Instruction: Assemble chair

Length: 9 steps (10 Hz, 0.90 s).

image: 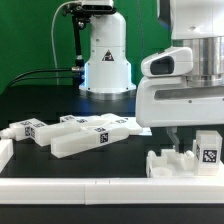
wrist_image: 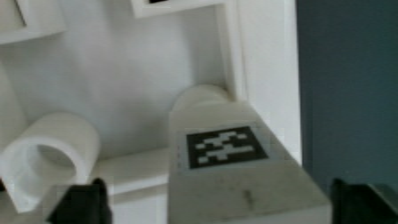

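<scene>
Hovering low near the desk's (image: 40, 108) near edge, toward the corner on the exterior view's right, the Panda's claw (image: 178, 140) is reaching down over a white chair part (image: 185, 162). That part is lying just behind the white rail (image: 70, 186) bordering that edge. In the wrist view, the 2 dark fingertips (wrist_image: 80, 198) are standing well apart, gripping nothing. They are flanking a tagged block (wrist_image: 228, 150) of the part, the spread seemingly giving them room to close on its sides. A rounded white stub (wrist_image: 50, 155) is sitting just beside the block. Other loose pieces (image: 80, 135) are lying bunched toward the opposite near corner, well apart from the claw, probably parked there for later steps. Assembly is looking barely begun.
</scene>
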Tool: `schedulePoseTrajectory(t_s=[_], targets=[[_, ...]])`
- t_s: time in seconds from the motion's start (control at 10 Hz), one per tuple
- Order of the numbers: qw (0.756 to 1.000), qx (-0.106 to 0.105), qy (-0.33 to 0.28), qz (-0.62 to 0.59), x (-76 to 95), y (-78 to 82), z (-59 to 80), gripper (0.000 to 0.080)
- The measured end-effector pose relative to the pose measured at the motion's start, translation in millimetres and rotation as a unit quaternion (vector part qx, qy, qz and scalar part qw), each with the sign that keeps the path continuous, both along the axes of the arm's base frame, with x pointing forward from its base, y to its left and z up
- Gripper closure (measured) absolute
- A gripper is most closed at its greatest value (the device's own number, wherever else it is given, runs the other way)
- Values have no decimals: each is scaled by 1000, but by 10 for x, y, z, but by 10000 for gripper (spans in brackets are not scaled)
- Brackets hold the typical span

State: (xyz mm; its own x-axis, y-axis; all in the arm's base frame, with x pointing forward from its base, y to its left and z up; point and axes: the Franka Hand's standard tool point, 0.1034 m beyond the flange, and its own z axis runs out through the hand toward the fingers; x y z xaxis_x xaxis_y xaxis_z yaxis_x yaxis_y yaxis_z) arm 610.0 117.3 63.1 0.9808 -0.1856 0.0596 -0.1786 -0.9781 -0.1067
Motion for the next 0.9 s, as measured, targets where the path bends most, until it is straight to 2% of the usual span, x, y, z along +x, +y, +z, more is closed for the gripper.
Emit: schedulePoseTrajectory(t_s=[0.1,0.2,0.3,0.5,0.6,0.8,0.9], targets=[[1000,2,2,-24,0,1,0,358],[998,5,6,-62,0,2,0,358],[993,10,10,-121,3,15,0,520],[964,17,19,-265,0,18,-1,517],[939,22,25,-343,-2,19,5,517],[846,61,55,-527,29,-21,24,517],[795,70,65,-599,25,-26,18,517]])
